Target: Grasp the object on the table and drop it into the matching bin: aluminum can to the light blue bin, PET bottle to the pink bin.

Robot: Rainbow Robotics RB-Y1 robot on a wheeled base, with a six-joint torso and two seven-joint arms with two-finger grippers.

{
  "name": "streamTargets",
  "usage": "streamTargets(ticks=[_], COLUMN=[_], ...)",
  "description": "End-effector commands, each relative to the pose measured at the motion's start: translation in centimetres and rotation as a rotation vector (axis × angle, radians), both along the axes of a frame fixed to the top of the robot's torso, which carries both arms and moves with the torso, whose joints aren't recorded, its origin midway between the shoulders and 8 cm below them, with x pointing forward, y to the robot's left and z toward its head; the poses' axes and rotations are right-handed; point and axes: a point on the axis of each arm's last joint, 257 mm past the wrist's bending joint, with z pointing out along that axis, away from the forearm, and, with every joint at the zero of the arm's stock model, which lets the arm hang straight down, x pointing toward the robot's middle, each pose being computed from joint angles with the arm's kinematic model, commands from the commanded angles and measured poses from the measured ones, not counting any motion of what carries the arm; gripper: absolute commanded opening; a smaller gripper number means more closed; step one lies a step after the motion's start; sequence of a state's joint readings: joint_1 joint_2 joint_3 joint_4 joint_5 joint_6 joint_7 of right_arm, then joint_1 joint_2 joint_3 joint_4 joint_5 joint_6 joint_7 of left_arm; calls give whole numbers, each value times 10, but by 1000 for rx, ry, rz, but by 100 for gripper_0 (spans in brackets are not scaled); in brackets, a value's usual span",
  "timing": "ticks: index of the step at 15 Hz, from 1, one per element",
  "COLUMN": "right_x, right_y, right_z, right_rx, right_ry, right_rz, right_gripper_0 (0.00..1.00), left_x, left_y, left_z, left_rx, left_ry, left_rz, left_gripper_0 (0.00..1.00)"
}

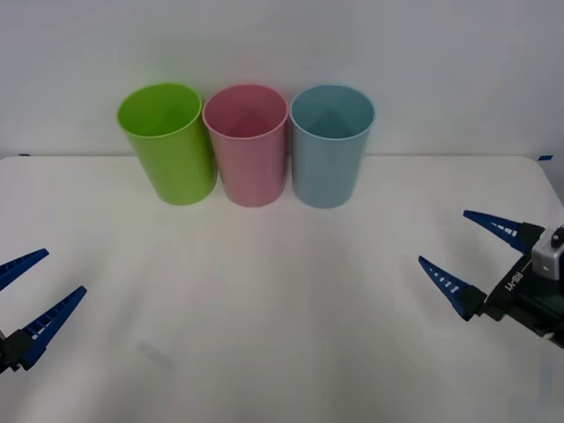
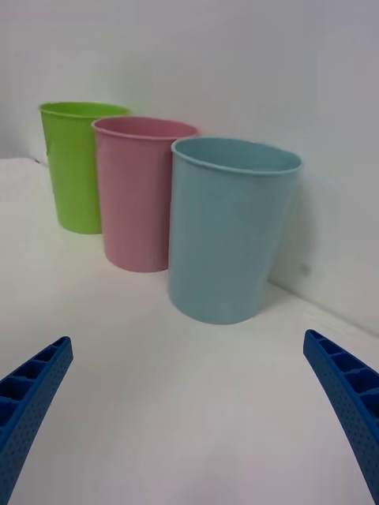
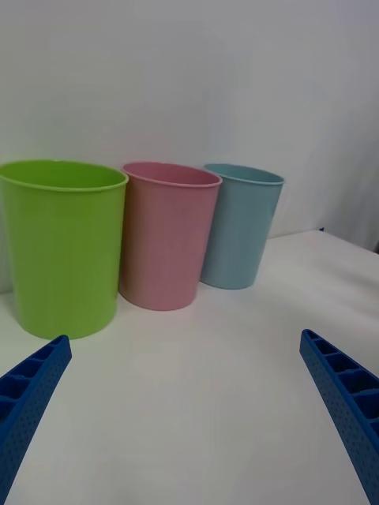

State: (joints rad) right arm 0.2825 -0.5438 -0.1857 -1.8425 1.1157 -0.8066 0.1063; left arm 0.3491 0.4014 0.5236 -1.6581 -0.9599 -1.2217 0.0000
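Both claws, left claw (image 1: 31,286) and right claw (image 1: 467,251), hang wide apart, gripping nothing, well above the white surface (image 1: 282,335). No can lies there. Green (image 1: 167,141), pink bin (image 1: 247,145), light blue bin (image 1: 330,145) stand behind. A can would likely be light, slick, dentable; grip mid-body.

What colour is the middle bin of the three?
Pink, plain with no pattern; the front view shows it best.
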Motion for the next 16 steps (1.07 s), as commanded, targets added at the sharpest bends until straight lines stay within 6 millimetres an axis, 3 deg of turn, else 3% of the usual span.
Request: streamTargets(ticks=[1, 4, 10, 16], right_x=[-26, -46, -75, -80], right_y=[-8, -19, -41, -41], right_z=[-21, -39, -50, -49], right_rx=[-28, -58, -65, -56], right_ry=[12, 29, 61, 68], right_rz=[0, -18, -43, -31], right_gripper_0=[100, 100, 100, 100], left_x=[0, 0, 0, 0], left_y=[0, 0, 0, 0], left_z=[0, 0, 0, 0], left_rx=[0, 0, 0, 0], left_ry=[0, 0, 0, 0], left_rz=[0, 0, 0, 0], left_gripper_0=[100, 100, 100, 100])
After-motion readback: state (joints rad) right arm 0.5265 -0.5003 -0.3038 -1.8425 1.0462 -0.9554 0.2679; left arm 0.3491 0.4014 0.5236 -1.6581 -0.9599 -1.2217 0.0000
